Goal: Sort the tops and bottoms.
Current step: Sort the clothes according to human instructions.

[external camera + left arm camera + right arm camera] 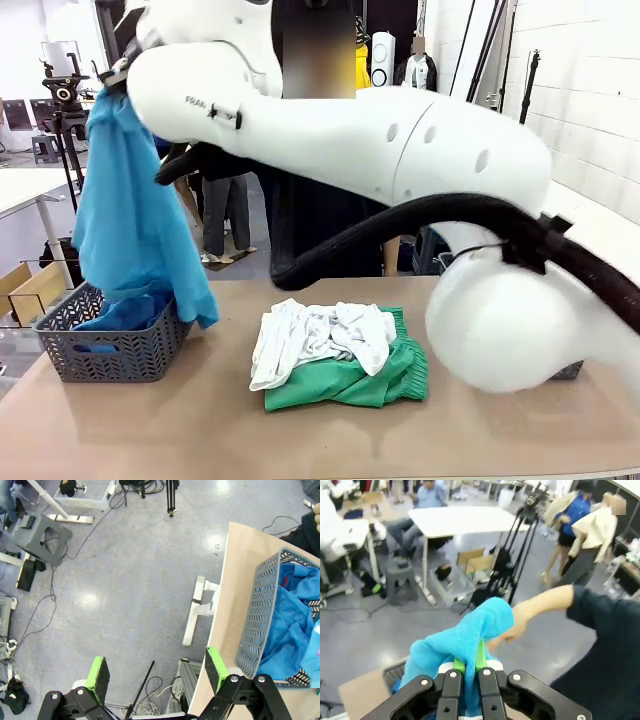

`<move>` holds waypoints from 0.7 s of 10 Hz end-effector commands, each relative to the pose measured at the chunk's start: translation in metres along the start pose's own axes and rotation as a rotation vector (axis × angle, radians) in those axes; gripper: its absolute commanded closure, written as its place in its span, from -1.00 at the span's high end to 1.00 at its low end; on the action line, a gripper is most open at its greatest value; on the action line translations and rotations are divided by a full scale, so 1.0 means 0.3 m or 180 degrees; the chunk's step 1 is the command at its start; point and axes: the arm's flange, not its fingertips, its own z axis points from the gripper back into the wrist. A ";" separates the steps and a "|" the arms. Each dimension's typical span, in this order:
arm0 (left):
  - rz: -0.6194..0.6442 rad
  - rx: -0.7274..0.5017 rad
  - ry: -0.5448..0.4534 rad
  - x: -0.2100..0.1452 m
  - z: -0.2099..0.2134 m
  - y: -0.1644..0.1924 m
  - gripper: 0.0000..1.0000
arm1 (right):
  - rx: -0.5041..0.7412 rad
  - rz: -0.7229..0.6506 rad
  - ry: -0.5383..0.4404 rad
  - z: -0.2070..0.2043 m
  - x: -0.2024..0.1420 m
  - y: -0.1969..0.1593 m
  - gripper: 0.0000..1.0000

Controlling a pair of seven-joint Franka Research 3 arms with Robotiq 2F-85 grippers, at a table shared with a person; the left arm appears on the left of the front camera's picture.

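The right gripper (470, 663) is clamped on a bright blue shirt (130, 220), which hangs from it above the grey basket (110, 358) at the tabletop's (200, 430) nine o'clock side. More blue fabric (292, 615) lies inside the basket. At three o'clock from the basket, the white shirt (320, 335) lies crumpled on the green shorts (350, 388). The left gripper (156, 672) stands wide, gripping nothing, beside the basket.

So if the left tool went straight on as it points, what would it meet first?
Likely the bare grey floor beside the table's white foot; the open left tool points past the basket, depth unclear.
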 end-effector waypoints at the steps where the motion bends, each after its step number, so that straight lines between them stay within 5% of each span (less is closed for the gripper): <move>1: -0.0031 0.0004 -0.0005 -0.002 0.004 0.009 1.00 | 0.0510 -0.0030 0.0372 -0.780 0.760 -0.064 -1.00; 2: -0.0031 0.0004 -0.0005 -0.002 0.004 0.009 1.00 | 0.1120 -0.0149 0.0522 -0.796 0.701 -0.064 -1.00; 3: -0.0031 0.0004 -0.0005 -0.002 0.004 0.009 1.00 | 0.0193 -0.0030 0.0176 -0.040 -0.033 0.060 -1.00; 7: -0.0031 0.0004 -0.0005 -0.002 0.004 0.009 1.00 | 0.0193 -0.0030 0.0176 -0.040 -0.033 0.060 -1.00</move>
